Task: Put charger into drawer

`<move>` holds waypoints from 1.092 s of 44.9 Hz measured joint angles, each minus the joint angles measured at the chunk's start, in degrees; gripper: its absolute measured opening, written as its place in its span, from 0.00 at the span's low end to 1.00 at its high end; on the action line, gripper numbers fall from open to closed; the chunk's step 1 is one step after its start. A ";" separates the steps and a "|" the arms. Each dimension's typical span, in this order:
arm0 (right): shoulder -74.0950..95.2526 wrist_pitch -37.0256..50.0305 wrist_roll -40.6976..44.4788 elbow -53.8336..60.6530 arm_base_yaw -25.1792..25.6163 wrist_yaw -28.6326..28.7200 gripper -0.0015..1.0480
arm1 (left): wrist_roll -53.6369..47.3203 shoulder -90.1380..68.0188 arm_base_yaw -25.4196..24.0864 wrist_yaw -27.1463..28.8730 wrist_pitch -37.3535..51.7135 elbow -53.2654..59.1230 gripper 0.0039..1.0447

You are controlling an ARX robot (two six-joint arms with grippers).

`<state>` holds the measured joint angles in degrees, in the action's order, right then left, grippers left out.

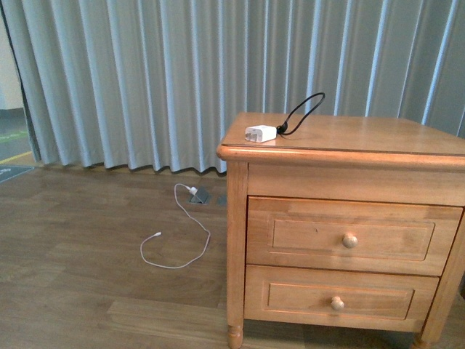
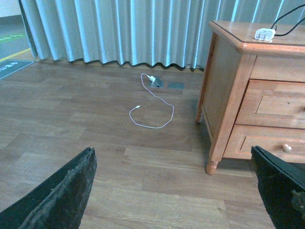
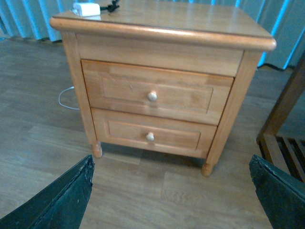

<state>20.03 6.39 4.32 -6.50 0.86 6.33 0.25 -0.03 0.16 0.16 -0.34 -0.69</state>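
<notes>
The charger (image 1: 260, 134), a small white plug block with a looped black cable, lies on the near left corner of the wooden nightstand top (image 1: 363, 134). It also shows in the left wrist view (image 2: 264, 34) and the right wrist view (image 3: 86, 9). The upper drawer (image 1: 352, 235) with its round knob is closed; it shows in the right wrist view too (image 3: 152, 93). My left gripper (image 2: 174, 191) is open and empty, high over the floor, in front and to the left of the nightstand. My right gripper (image 3: 171, 191) is open and empty, in front of the nightstand.
A shallower lower drawer (image 1: 338, 294) is closed below. A long thin white cable (image 1: 182, 243) lies on the wood floor by a floor socket (image 1: 199, 195). Grey curtains (image 1: 182, 73) hang behind. A wooden frame (image 3: 286, 124) stands right of the nightstand.
</notes>
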 joint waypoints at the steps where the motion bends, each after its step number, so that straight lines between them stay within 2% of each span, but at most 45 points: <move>1: 4.94 3.82 0.26 -1.51 -0.83 -0.09 0.92 | 0.00 0.00 0.00 -0.02 0.02 0.00 0.94; 7: 28.59 22.05 2.47 -7.93 -4.87 -3.43 0.92 | 0.00 0.00 0.00 0.00 0.02 0.00 0.94; 14: 56.06 39.12 6.73 -16.46 -8.26 -8.15 0.92 | 0.00 0.00 0.00 -0.02 0.02 0.00 0.94; 17: 65.68 43.54 8.92 -21.22 -9.14 -8.98 0.92 | 0.00 0.00 0.00 -0.02 0.02 0.00 0.94; 27: 89.74 48.85 13.25 -36.50 -10.93 -11.26 0.92 | 0.00 0.00 0.00 -0.02 0.02 0.00 0.94; 49: 119.25 51.82 17.35 -63.71 -12.22 -16.92 0.92 | 0.00 0.00 0.00 -0.02 0.02 0.00 0.94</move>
<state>139.28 58.22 21.67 -70.22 -11.35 -10.59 0.25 -0.03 0.16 0.14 -0.32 -0.69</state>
